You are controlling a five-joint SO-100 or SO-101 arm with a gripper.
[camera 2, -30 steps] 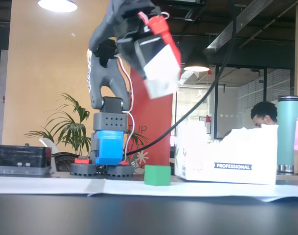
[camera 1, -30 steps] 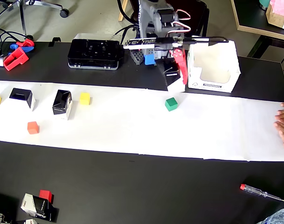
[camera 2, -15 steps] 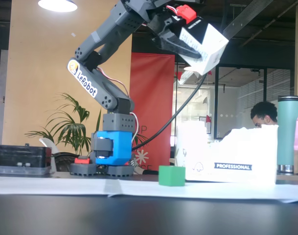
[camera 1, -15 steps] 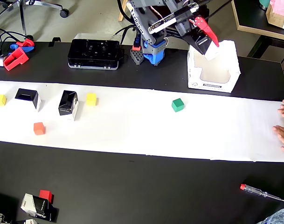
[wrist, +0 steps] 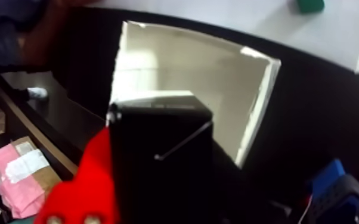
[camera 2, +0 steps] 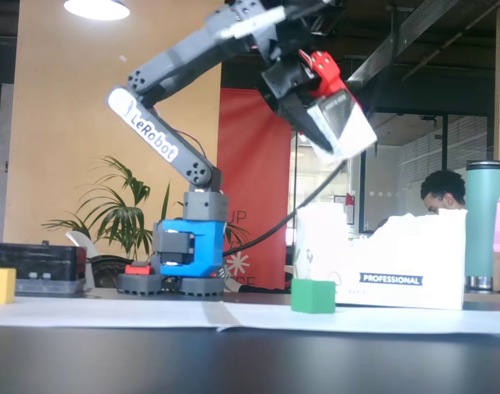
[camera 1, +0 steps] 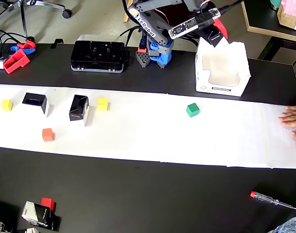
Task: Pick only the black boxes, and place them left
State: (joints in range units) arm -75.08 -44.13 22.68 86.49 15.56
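Black surface (camera 1: 138,194) crossed by a white paper strip (camera 1: 152,131); open white carton (camera 1: 220,70) at its far edge, beneath fingers (camera 2: 336,123) gripping a black box (wrist: 161,161)

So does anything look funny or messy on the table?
A bit. The white carton has ragged, torn-looking top edges. One black box on the paper strip sits crooked. A person's hand rests on the strip's right end in the overhead view. Nothing looks spilled.
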